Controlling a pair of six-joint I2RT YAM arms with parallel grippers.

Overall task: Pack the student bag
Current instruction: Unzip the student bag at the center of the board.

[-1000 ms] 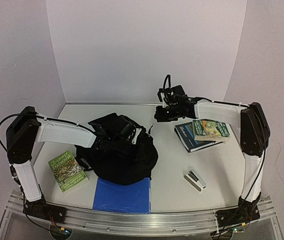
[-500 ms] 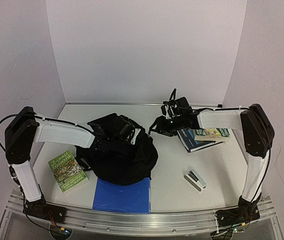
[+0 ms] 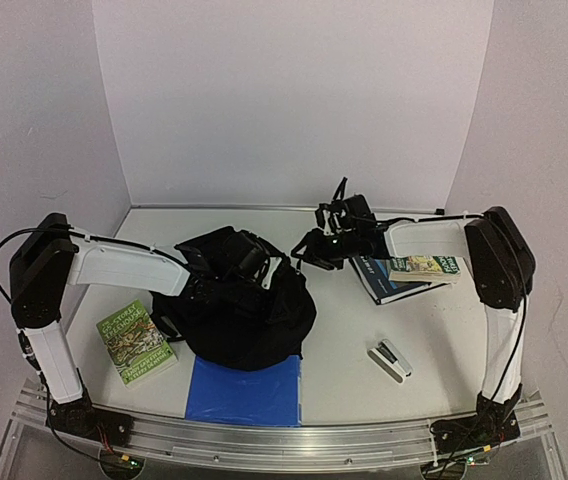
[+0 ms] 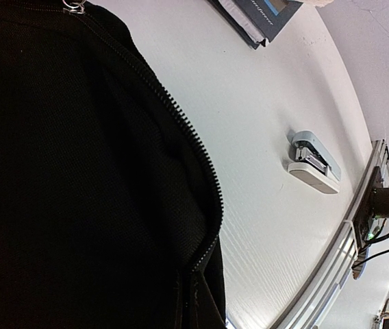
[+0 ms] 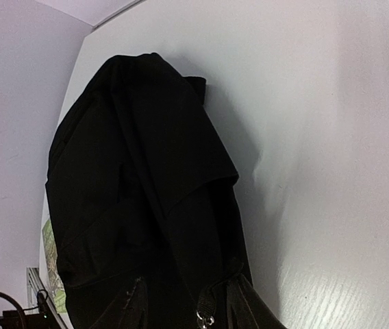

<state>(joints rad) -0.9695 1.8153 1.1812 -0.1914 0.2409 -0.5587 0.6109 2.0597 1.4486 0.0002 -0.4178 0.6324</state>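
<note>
The student bag [image 3: 239,320] slumps left of centre on the worktop [image 3: 344,330], overlapping a blue folder [image 3: 244,392]. The left claw [image 3: 254,262], pressed together, is buried in its top folds. The right claw [image 3: 306,252] hangs spread just beside it. A stapler [image 3: 390,360] and stacked books [image 3: 409,275] lie to the right, a green book [image 3: 136,343] to the left.

- A robotics lab cell: a white-and-black jointed left robot arm [image 3: 124,265] and its twin, the right robot arm [image 3: 434,238], stand bolted to a ribbed aluminium rail [image 3: 294,440] at the near edge.
- Plain pale walls [image 3: 294,100] box in the white tabletop [image 3: 344,300] on three sides (much like a photo booth).
- Loose black cables [image 3: 1,262] and a green-lit circuit board [image 3: 124,462] sit exposed by the arm bases.
- A few school things lie spread out: a black fabric backpack [image 3: 239,310], a green paperback book [image 3: 136,343] and a grey stapler [image 3: 390,360].
</note>
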